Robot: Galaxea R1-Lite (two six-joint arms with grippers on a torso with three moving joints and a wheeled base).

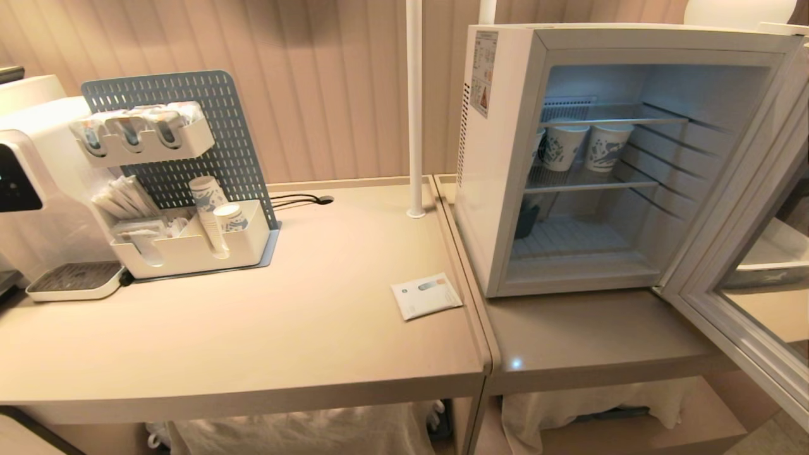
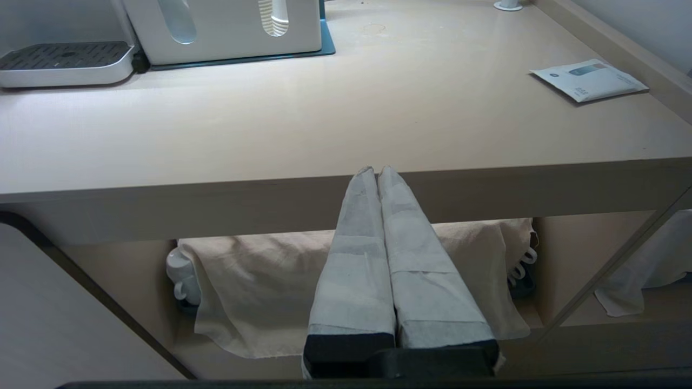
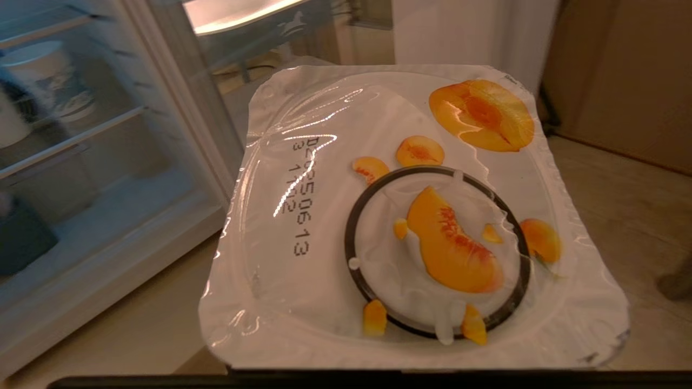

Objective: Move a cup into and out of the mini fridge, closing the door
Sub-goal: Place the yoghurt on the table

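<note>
The cup (image 3: pixel 411 216) fills the right wrist view, its sealed lid printed with peach slices and a date code. It hangs in the air right in front of the camera, beside the open mini fridge (image 3: pixel 81 162). My right gripper is shut on it, with the fingers hidden under the lid. In the head view the mini fridge (image 1: pixel 499 158) stands open on the right-hand table, its door (image 1: pixel 746 253) swung out to the right. Neither arm shows there. My left gripper (image 2: pixel 377 170) is shut and parked below the table's front edge.
Tall paper cups (image 1: pixel 584 145) stand on the fridge's lower wire shelf and a dark object (image 1: pixel 526 221) sits lower down. A white packet (image 1: pixel 425 296) lies on the left table. A white pole (image 1: pixel 414 107), an organizer with cups (image 1: pixel 189 240) and a white dispenser (image 1: pixel 25 177) stand behind.
</note>
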